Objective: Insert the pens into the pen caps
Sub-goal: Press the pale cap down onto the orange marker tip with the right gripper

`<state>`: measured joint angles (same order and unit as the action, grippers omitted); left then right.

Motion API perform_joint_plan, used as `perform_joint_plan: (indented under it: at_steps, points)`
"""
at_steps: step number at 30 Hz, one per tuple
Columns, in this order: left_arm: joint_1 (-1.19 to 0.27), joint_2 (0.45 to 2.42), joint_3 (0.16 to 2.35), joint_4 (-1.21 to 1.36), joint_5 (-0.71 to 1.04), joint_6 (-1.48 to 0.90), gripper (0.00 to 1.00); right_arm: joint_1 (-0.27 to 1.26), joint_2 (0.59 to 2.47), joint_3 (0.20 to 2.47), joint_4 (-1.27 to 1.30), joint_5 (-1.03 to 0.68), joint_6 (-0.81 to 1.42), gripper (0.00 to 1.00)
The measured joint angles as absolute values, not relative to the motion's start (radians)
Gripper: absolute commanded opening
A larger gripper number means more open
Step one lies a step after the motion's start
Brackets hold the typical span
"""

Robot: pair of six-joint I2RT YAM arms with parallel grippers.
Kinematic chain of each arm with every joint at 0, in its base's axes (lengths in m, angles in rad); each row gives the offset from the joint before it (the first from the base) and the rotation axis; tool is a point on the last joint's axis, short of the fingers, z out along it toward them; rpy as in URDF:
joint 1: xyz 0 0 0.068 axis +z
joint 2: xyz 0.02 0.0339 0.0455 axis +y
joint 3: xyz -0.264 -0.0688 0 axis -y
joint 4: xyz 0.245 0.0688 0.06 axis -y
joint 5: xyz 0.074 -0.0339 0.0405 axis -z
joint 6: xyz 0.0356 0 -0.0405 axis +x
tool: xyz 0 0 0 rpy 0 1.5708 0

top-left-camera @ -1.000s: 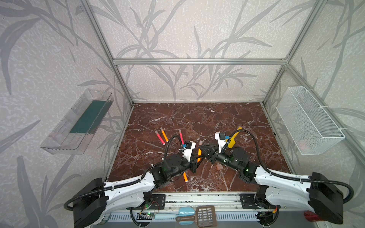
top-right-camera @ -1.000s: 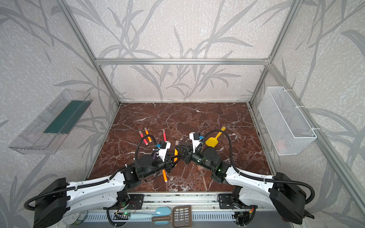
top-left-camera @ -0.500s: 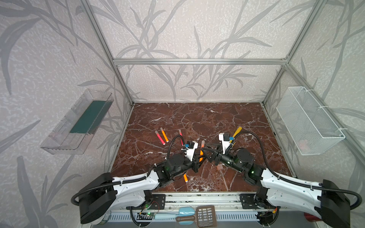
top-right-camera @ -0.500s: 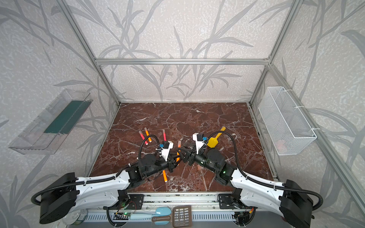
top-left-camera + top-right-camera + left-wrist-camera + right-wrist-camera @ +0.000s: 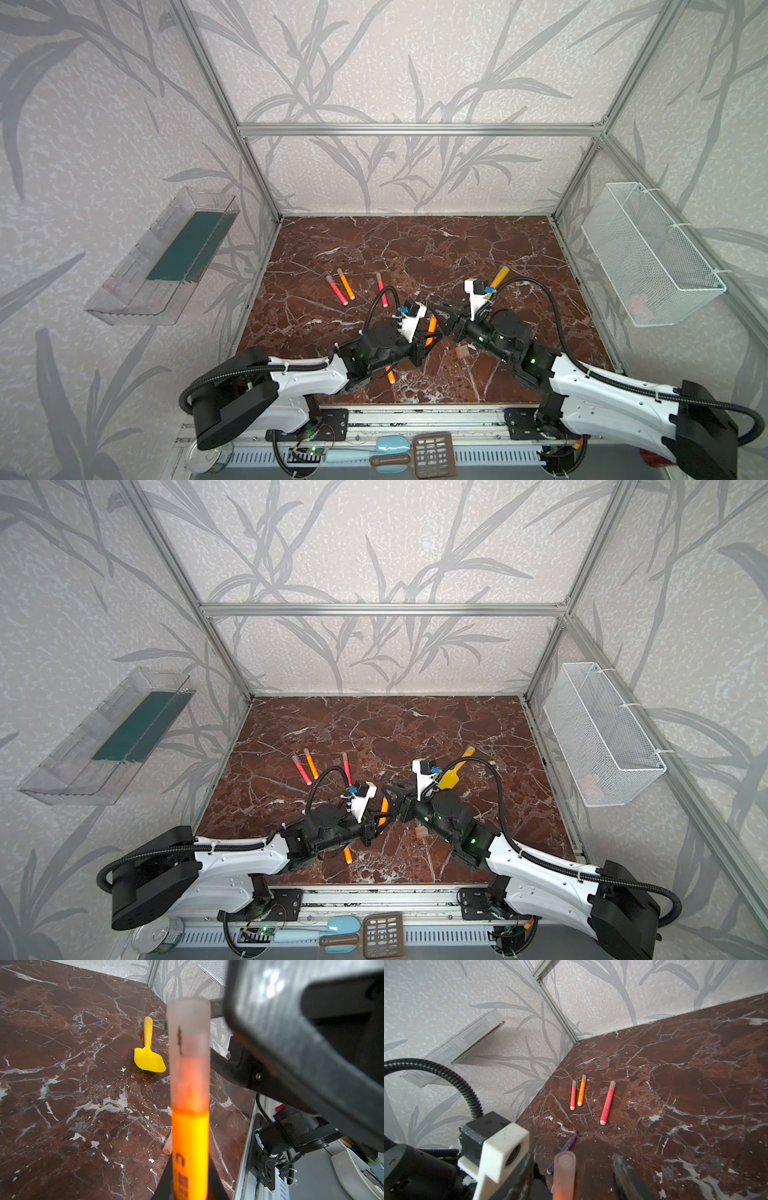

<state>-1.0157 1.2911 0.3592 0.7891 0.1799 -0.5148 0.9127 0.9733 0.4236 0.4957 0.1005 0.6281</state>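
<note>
Two robot arms are meeting over a brown marble tabletop, one holding up a capped orange pen.
The left gripper is clamping tight on the pen's barrel, its pale pen cap pointing at the right gripper, whose jaws are standing apart on either side of the cap, clear of it. Three capped pens are lying toward the back left; a loose cap is lying beside the right arm.

- Pale grey walls papered with a darker grey leaf pattern on three sides
- Silver metal frame running along the corners and across the back
- Red-brown marble floor with white veins, evenly lit
- Clear plastic shelf with a green strip on the left wall
- White wire basket on the right wall
</note>
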Motion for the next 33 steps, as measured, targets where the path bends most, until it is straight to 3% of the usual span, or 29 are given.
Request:
perform_joint_plan:
  at_steps: [8,24,33]
  points:
    - [-1.017,1.318,0.367,0.806,0.195,-0.515,0.00,0.896,1.027,0.476,0.483,0.095,0.634,0.42]
    - [-1.019,1.329,0.386,0.789,0.153,-0.513,0.00,0.884,1.081,0.524,0.464,0.029,0.677,0.00]
    - [-1.021,1.249,0.440,0.596,0.094,-0.457,0.00,0.873,1.081,0.543,0.454,-0.008,0.685,0.00]
